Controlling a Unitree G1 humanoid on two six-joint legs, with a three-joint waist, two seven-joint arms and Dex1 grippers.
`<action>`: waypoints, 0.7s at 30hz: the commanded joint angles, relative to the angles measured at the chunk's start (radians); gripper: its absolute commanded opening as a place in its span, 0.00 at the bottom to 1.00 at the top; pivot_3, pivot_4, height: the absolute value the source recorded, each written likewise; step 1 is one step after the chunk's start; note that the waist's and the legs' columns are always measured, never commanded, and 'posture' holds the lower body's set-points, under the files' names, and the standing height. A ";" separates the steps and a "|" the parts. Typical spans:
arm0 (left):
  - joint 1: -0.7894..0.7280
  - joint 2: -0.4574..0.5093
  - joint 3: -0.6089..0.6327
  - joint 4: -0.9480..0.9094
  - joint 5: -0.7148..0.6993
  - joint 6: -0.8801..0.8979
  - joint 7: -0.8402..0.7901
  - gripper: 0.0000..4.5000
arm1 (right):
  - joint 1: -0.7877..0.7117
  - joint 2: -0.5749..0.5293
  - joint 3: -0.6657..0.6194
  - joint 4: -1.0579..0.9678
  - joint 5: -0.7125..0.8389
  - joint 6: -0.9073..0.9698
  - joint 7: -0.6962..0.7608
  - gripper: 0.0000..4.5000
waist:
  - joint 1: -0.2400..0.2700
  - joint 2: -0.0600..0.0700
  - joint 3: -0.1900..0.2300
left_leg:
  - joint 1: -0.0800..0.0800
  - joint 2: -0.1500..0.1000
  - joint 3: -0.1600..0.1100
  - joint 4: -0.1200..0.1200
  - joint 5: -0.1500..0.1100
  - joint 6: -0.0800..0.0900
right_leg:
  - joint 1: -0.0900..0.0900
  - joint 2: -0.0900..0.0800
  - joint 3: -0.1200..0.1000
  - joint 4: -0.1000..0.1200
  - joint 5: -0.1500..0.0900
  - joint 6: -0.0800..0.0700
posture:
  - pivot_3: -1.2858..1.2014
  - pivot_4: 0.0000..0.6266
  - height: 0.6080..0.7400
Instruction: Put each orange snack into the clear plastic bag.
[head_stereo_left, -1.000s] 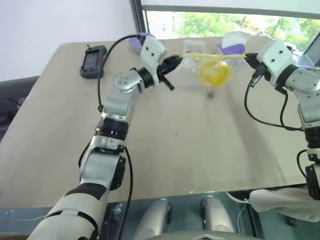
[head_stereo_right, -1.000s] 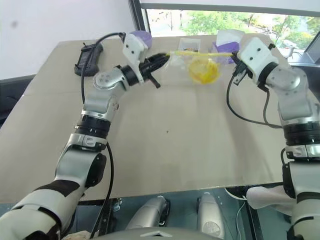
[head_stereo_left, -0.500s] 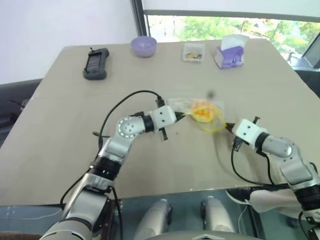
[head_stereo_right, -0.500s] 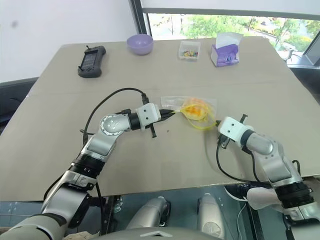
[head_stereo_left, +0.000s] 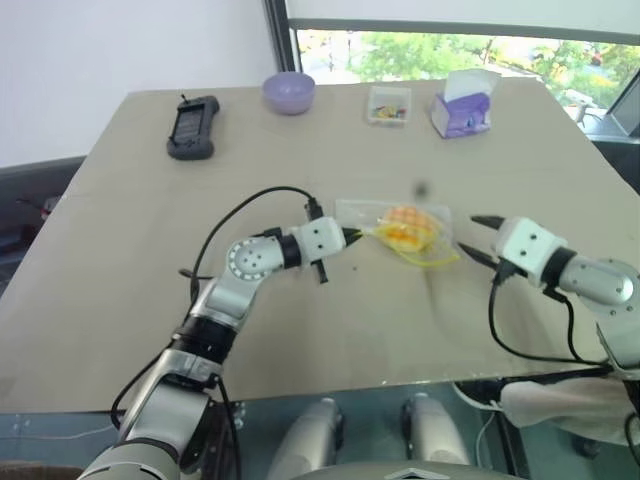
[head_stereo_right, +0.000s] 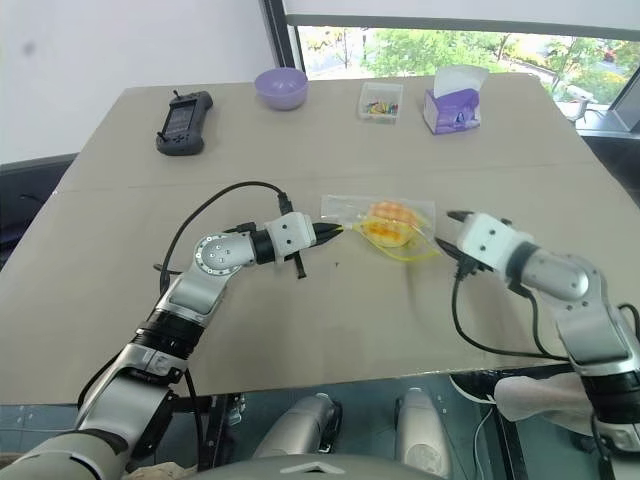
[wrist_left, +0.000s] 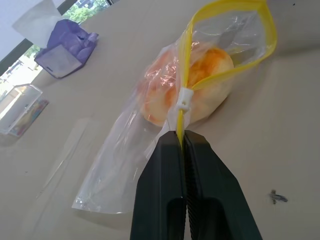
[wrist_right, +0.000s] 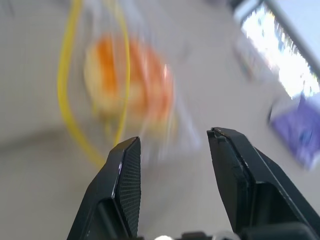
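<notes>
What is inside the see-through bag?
One orange snack sits inside the clear plastic bag, seen through the plastic. Its underside against the table is hidden.

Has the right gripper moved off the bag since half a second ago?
Yes. The right gripper has let go of the clear plastic bag and backed off to the robot's right, open; the bag lies put, in line with the tissue box.

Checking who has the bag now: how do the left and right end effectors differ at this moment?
The left end effector is shut on the yellow strip of the clear plastic bag; the right end effector stands open, holding nothing. The left touches the bag's edge; the right sits apart from it, just beside its open end. Both have black fingers, lie low over the table, and point toward the bag with the orange snack inside.
</notes>
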 joint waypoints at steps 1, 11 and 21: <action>-0.034 0.009 0.031 -0.052 -0.023 0.005 -0.008 0.00 | -0.157 0.142 0.166 -0.064 -0.029 0.079 -0.001 0.51 | -0.007 -0.001 0.000 | 0.000 0.000 0.000 0.000 0.000 0.000 | 0.000 0.000 0.000 0.000 0.000 0.000 | 0.52 0.24 1.00; -0.049 0.029 0.049 -0.111 -0.074 0.080 -0.066 0.00 | -0.316 0.266 0.336 0.105 -0.177 0.002 -0.021 0.40 | 0.011 -0.001 0.000 | -0.004 -0.002 -0.005 0.000 0.000 0.000 | -0.001 0.000 -0.003 -0.004 0.000 0.000 | 0.52 0.24 1.00; -0.065 0.042 0.069 -0.119 -0.095 0.114 -0.091 0.00 | -0.355 0.290 0.336 0.135 -0.242 0.001 -0.024 0.26 | 0.007 -0.001 0.000 | -0.004 -0.002 -0.005 -0.001 0.000 0.000 | -0.002 0.000 -0.004 -0.004 0.000 0.000 | 0.52 0.24 1.00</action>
